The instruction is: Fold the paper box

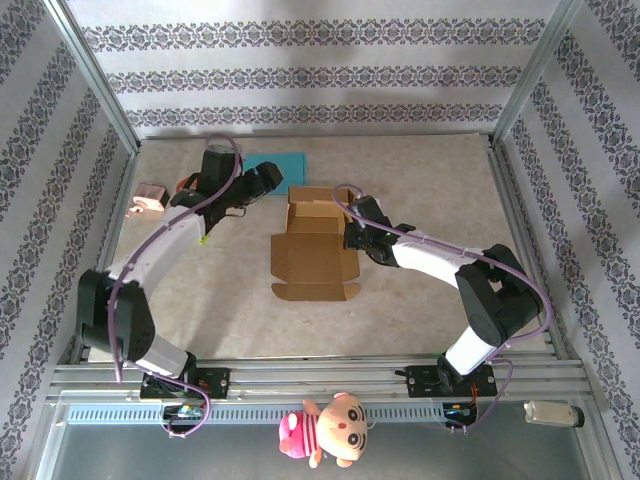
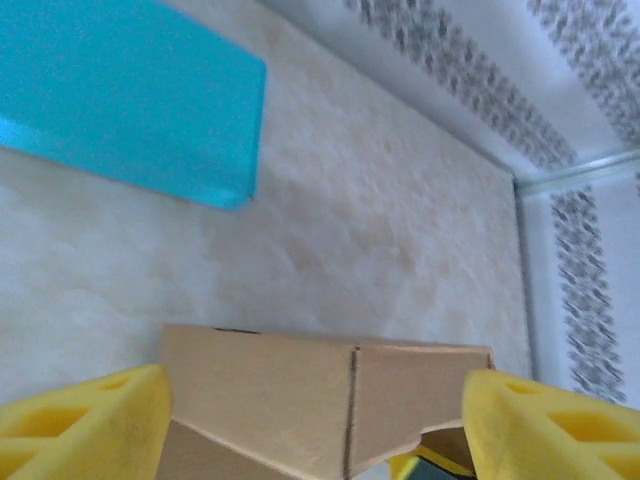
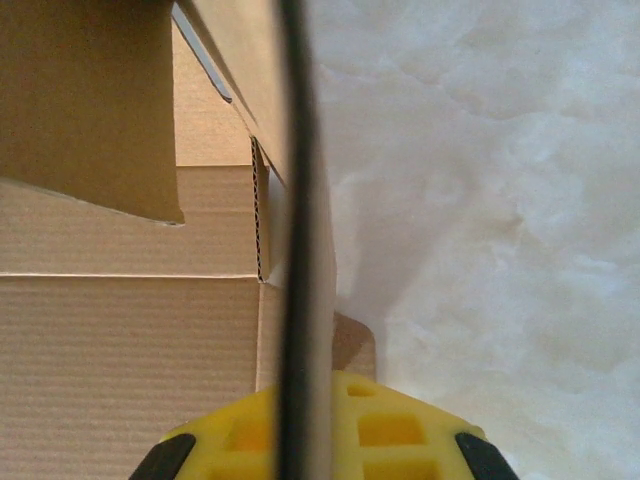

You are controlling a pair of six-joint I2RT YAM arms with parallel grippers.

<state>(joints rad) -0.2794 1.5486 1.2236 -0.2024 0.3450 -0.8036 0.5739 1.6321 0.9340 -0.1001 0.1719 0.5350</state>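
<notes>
The brown paper box (image 1: 314,243) lies in the middle of the table, its far half raised into walls and its near flap flat. My left gripper (image 1: 270,180) hovers at the box's far left corner. In the left wrist view its yellow fingers (image 2: 80,425) stand wide open, with the box's outer wall (image 2: 300,385) just ahead between them. My right gripper (image 1: 352,236) is at the box's right side. The right wrist view shows it (image 3: 305,430) shut on the box's right wall (image 3: 300,200), seen edge-on.
A teal sheet (image 1: 275,162) lies flat behind the box, near the left gripper. A small pink toy (image 1: 150,198) sits at the table's left edge. Metal frame posts and patterned walls close in the table. A plush doll (image 1: 330,430) hangs off the front rail.
</notes>
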